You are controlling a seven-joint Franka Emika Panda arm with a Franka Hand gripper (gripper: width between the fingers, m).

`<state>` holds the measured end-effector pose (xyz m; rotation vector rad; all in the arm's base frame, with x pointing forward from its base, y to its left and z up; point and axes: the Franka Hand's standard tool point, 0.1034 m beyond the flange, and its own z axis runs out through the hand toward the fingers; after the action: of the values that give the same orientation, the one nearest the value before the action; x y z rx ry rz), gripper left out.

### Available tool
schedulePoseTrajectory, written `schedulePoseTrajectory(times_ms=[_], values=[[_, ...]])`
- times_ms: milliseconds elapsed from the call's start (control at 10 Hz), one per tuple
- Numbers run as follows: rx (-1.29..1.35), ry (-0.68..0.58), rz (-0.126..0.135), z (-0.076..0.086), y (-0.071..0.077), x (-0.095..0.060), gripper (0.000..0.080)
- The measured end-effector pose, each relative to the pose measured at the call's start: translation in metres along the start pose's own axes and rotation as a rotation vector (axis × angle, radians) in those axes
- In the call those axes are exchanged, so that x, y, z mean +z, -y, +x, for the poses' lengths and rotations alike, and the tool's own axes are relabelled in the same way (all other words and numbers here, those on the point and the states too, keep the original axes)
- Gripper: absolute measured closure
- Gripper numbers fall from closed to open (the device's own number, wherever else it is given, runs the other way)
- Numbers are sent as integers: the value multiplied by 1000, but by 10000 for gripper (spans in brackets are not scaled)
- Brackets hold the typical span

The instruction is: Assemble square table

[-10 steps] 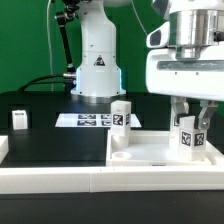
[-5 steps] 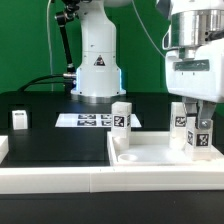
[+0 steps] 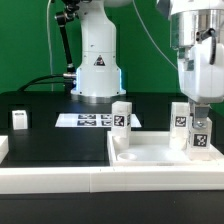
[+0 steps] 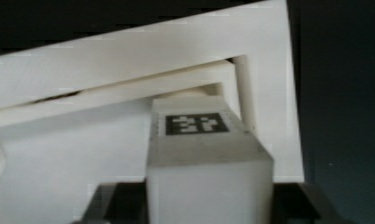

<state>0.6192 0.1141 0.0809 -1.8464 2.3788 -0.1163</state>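
The square table top (image 3: 160, 153) is a white rimmed tray lying at the exterior view's front right. My gripper (image 3: 200, 110) is shut on a white tagged leg post (image 3: 200, 136) standing upright in the tray's right corner. In the wrist view this post (image 4: 210, 150) fills the gap between my dark fingers (image 4: 122, 205), with the tray's rim corner (image 4: 95, 70) beyond it. Two more posts stand upright on the tray, one at its far left corner (image 3: 121, 115) and one at its far right (image 3: 180, 116). Another post (image 3: 19, 119) lies alone on the black table at the left.
The marker board (image 3: 88, 120) lies flat in front of the robot base (image 3: 97, 60). A long white border rail (image 3: 60, 178) runs along the front edge. A white block (image 3: 3, 147) sits at the left edge.
My gripper hand has turned about its vertical axis over the right corner, showing a narrower side now. The held post has shifted slightly to the right with it.
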Motion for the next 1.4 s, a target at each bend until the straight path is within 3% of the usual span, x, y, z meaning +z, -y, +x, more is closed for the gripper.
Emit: schedulePoseTrajectory(times_ms=[200, 500, 700, 800, 900, 1000, 1100, 1400], values=[[166, 5, 59, 4, 1, -1, 502], [197, -4, 92, 5, 0, -2, 498], [187, -11, 95, 7, 0, -2, 498], [174, -12, 94, 6, 0, -2, 436], [167, -12, 94, 6, 0, -2, 272], [98, -13, 72, 4, -2, -4, 272], [14, -4, 46, 3, -3, -11, 171], [-239, 13, 63, 16, -4, -30, 151]])
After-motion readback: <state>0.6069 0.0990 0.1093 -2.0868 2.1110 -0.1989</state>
